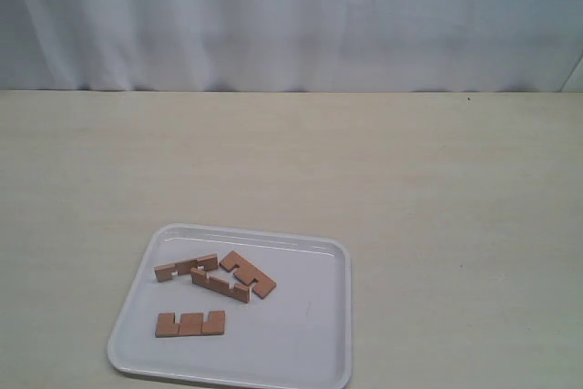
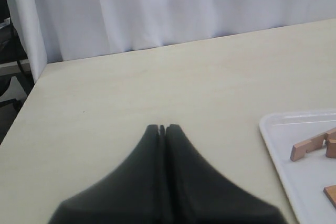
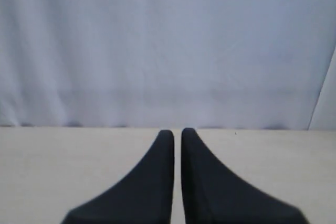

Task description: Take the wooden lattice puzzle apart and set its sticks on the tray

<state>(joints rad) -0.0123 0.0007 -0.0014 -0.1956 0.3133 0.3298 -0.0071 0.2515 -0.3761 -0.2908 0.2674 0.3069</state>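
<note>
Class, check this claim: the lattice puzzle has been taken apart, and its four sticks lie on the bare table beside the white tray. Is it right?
No. The four sticks lie on the tray, inside its rim, not on the table beside it, as the exterior view shows. They are indeed taken apart.
</note>
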